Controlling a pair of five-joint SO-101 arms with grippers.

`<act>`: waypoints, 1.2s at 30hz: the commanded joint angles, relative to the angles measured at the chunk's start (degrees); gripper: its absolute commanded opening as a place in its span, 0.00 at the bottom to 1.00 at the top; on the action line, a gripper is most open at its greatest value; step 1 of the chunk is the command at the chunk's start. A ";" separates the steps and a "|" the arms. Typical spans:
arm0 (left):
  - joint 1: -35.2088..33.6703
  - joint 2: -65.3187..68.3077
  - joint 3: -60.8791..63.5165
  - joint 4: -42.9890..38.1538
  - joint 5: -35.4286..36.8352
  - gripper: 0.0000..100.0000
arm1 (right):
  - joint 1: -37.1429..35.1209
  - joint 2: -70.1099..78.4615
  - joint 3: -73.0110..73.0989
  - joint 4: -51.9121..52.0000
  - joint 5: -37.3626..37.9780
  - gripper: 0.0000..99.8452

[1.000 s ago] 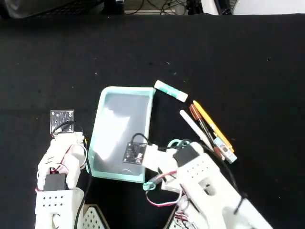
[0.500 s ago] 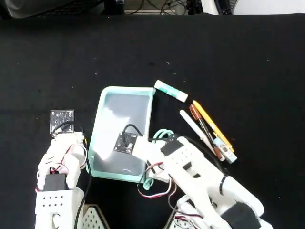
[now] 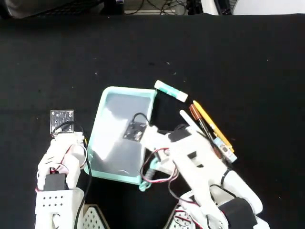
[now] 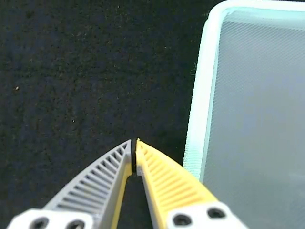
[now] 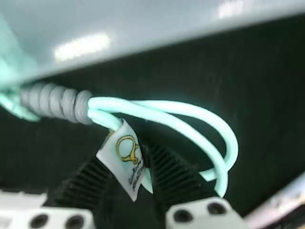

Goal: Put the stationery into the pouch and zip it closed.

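Observation:
The translucent pouch [image 3: 116,136] with mint edging lies flat at the table's centre. My right gripper [image 5: 138,167] is shut on the pouch's mint pull cord [image 5: 190,124], whose white tag [image 5: 125,155] hangs between the black fingers. In the high view the right arm [image 3: 190,155] lies over the pouch's right edge. A glue stick [image 3: 170,90], a white pen [image 3: 189,123], a brown pen [image 3: 202,128] and a yellow pen [image 3: 212,125] lie on the cloth right of the pouch. My left gripper [image 4: 133,143] is shut and empty, just beside the pouch's mint edge [image 4: 196,109].
Black cloth covers the table [image 3: 238,62]. The left arm [image 3: 62,162] rests at the near left corner. Wide bare cloth stretches beyond and to both sides of the pouch.
The right gripper has closed on the cord, and the right arm has barely moved. The left arm has not moved.

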 commanded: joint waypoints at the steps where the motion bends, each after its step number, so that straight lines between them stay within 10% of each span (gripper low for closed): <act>1: 0.48 -0.35 1.01 -0.70 -0.53 0.03 | 3.16 0.04 -4.44 6.42 0.70 0.01; 13: 0.48 -0.35 1.01 -0.70 -0.53 0.03 | 2.99 -0.04 -5.93 8.62 3.52 0.43; 26: 0.22 -0.35 1.01 -0.70 -0.53 0.03 | -21.54 -0.04 -5.05 11.96 5.80 0.43; 36: 0.22 -0.35 1.01 -0.70 -0.53 0.03 | -22.77 0.48 3.74 -4.40 2.64 0.43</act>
